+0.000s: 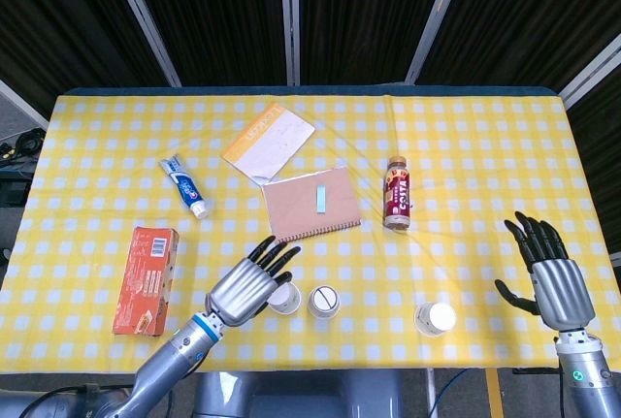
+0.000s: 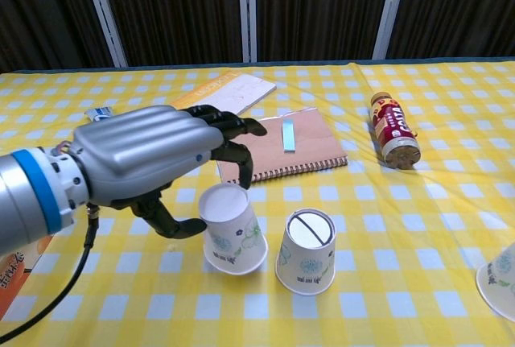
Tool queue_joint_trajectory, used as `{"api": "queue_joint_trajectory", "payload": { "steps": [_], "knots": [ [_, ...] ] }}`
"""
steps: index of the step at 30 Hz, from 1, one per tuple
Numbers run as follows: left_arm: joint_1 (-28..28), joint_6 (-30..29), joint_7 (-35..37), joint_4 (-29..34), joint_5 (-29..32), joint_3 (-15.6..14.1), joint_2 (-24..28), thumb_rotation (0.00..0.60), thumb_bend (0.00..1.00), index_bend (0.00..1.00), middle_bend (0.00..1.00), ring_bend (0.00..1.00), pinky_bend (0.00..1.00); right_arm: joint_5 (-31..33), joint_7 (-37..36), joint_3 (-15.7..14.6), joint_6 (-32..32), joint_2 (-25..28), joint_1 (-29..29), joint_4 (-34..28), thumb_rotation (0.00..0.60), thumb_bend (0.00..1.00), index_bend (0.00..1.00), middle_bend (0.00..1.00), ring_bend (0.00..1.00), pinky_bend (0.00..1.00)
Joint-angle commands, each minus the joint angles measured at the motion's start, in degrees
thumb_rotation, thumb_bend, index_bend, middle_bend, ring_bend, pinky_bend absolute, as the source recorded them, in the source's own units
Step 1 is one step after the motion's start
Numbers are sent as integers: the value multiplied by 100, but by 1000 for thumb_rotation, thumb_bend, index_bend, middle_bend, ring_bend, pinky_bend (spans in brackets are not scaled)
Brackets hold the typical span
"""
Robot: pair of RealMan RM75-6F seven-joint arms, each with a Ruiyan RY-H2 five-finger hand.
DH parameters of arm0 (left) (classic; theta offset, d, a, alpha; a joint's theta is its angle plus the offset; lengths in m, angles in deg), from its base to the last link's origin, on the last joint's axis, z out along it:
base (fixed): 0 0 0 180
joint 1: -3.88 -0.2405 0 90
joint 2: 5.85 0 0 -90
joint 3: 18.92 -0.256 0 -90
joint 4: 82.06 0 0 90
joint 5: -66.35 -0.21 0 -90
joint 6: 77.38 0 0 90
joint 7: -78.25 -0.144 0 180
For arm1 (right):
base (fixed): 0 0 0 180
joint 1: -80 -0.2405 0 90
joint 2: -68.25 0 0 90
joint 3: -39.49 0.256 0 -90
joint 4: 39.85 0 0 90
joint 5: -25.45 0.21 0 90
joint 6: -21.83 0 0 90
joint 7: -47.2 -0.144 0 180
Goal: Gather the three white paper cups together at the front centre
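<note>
Three white paper cups stand upside down along the front of the yellow checked table. My left hand point(image 1: 247, 287) point(image 2: 153, 162) grips the left cup point(image 1: 284, 299) point(image 2: 233, 238), thumb on its left side and fingers over its far side. This cup leans a little and sits right beside the centre cup point(image 1: 324, 302) point(image 2: 306, 252). The third cup point(image 1: 435, 319) point(image 2: 500, 278) stands apart, further right near the front edge. My right hand point(image 1: 551, 277) hovers open at the table's right edge, well right of that cup, holding nothing.
An orange box point(image 1: 146, 266) point(image 2: 16, 270) lies at the front left. Behind the cups are a brown notebook point(image 1: 310, 204) point(image 2: 278, 146), a notepad point(image 1: 269, 140), a toothpaste tube point(image 1: 183, 185) and a lying drink bottle point(image 1: 397, 193) point(image 2: 394, 131).
</note>
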Motion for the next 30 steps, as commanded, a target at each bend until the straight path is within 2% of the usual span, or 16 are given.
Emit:
{"api": "queue_joint_trajectory", "payload": {
  "steps": [1,7,9,14,18,20,23,30],
  "knots": [
    [163,18,-150,-147,201,40,-228,600,353,382,0,0,0,12,-6,2,22,-4,-9,13,600,153,29,0,0,0],
    [316,-74,-289,-368,425,-41,-513,600,344,320,0,0,0,22,22,-1,67,-25,-28,27,600,153,29,0,0,0],
    [345,-98,-268,-391,437,-82,-554,600,331,271,0,0,0,28,44,-4,83,-32,-33,27,600,153,29,0,0,0],
    [376,-145,-102,-417,368,-227,-532,600,271,68,0,0,0,41,96,-10,110,-40,-37,13,600,153,29,0,0,0],
    [308,-305,40,-337,220,-379,-363,600,261,0,0,0,0,56,115,-6,110,-37,-33,10,600,153,29,0,0,0],
    [217,-458,177,-255,94,-458,-225,600,260,0,0,0,0,70,116,0,107,-36,-29,9,600,153,29,0,0,0],
    [-181,-1035,754,-77,-444,-735,373,600,259,0,0,0,0,83,187,-4,132,-58,-34,8,600,153,29,0,0,0],
    [-903,-2091,1920,-201,-1554,-1355,1387,600,257,0,0,0,0,76,434,-17,187,-138,-63,-12,600,154,29,0,0,0]
  ]
}}
